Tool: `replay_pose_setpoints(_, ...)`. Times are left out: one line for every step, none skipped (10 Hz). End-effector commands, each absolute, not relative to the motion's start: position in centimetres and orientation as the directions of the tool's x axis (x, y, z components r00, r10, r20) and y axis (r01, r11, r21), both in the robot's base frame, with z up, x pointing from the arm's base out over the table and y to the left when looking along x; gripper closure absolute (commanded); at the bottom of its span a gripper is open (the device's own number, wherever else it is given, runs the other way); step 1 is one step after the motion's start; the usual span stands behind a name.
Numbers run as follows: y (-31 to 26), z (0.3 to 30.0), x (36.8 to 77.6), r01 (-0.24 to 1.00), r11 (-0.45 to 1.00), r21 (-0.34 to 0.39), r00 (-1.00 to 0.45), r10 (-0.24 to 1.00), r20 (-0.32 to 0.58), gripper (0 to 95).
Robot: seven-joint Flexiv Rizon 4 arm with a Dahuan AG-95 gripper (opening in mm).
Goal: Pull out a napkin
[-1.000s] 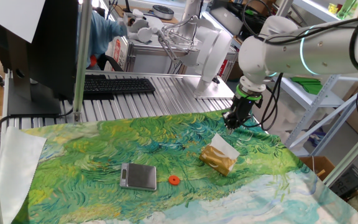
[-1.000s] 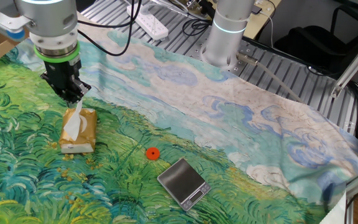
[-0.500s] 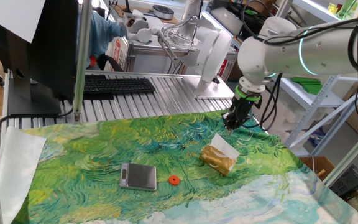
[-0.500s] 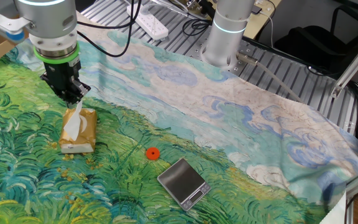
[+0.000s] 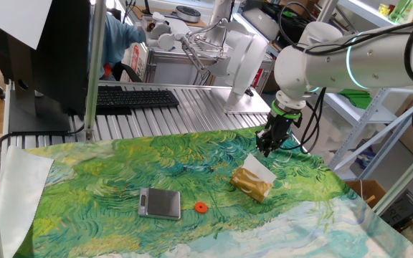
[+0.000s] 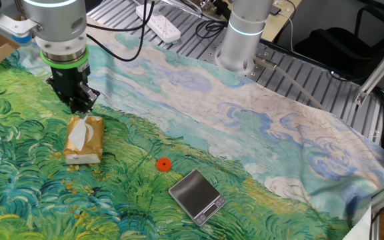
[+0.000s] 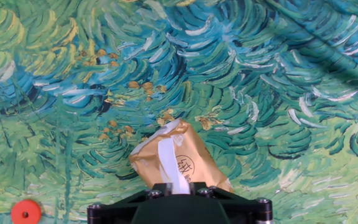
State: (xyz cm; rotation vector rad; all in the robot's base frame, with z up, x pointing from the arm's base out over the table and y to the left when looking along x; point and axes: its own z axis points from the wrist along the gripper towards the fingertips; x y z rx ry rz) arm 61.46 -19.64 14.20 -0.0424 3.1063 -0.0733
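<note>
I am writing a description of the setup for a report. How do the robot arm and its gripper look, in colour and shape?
The arm has thick rounded white segments, with a glowing cyan ring around one joint and black cables running along it. At the wrist sits a bright green band. Below it, the gripper is a compact black block with small dark fingers. The arm's white cylindrical base also carries a cyan ring.

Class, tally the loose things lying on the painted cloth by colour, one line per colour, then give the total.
Golden-brown: 1, the packet
White: 1, the napkin sticking out of that packet
Orange-red: 1, the small round disc
Silver-grey: 1, the flat pocket scale
Total: 4
</note>
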Motion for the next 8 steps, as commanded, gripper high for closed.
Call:
replay_pose_setpoints(-19.6, 13.9, 61.5, -0.016, 0.999, -0.049, -0.999, -0.018, -0.035, 57.0)
replay_pose_setpoints(-19.6, 13.6, 61.5, -0.011, 0.999, -0.049, -0.999, -0.013, -0.035, 57.0)
replay_pose_setpoints(-19.6, 13.5, 61.6, -0.011, 0.999, -0.049, -0.999, -0.012, -0.035, 57.0)
replay_pose_setpoints(-19.6, 13.4, 61.6, -0.011, 0.999, -0.049, -0.999, -0.013, -0.035, 57.0)
replay_pose_setpoints(-19.6, 13.1, 61.6, -0.013, 0.999, -0.049, -0.999, -0.014, -0.035, 57.0)
replay_pose_setpoints(-19.6, 12.9, 61.6, -0.016, 0.999, -0.049, -0.999, -0.017, -0.035, 57.0)
replay_pose_setpoints(-19.6, 12.7, 61.7, -0.017, 0.999, -0.049, -0.999, -0.019, -0.036, 57.0)
replay_pose_setpoints(-19.9, 12.1, 61.8, -0.023, 0.999, -0.048, -0.999, -0.024, -0.036, 57.0)
